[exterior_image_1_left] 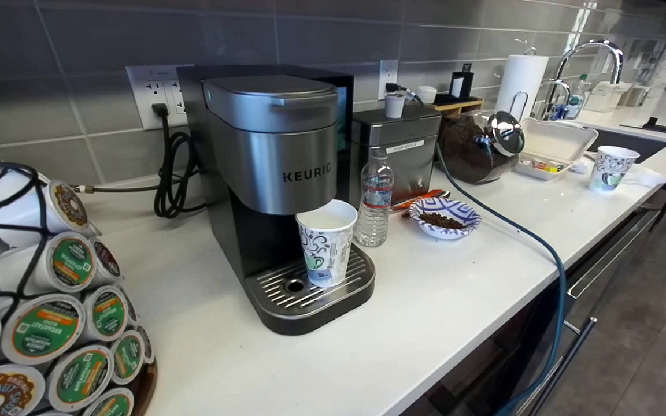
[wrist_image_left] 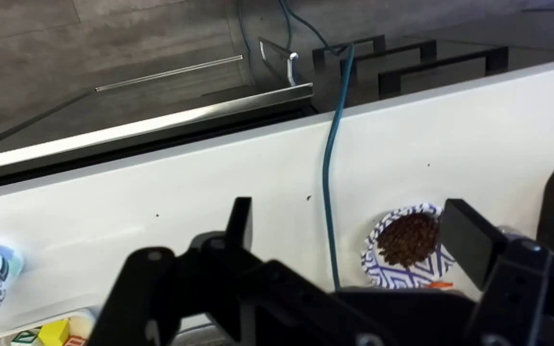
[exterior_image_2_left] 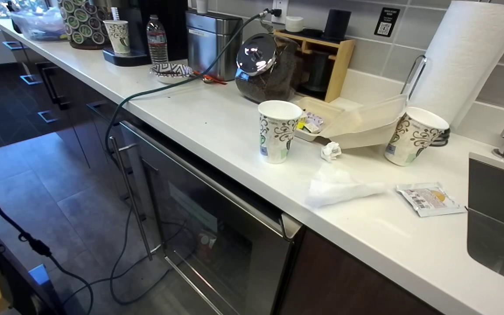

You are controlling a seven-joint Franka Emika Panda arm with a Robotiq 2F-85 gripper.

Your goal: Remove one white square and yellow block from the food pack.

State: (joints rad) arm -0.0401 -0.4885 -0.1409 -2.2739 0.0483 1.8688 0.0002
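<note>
The gripper (wrist_image_left: 349, 218) gapes, released; at the wrist view's eight o'clock, the pack (wrist_image_left: 81, 322) holds yellow block (wrist_image_left: 54, 332) and white square (wrist_image_left: 24, 338).

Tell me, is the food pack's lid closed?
No, in an exterior view the food pack stands open, its lid swung back.

A paper cup (exterior_image_2_left: 279, 136) partly blocks the front of the food pack (exterior_image_2_left: 322, 105), hemmed by its raised lid (exterior_image_2_left: 368, 124) toward the sink (exterior_image_2_left: 497, 186) and a round jar (exterior_image_2_left: 274, 78) opposite; free countertop (wrist_image_left: 161, 192) stretches between cup and teal cable (wrist_image_left: 329, 216).
</note>
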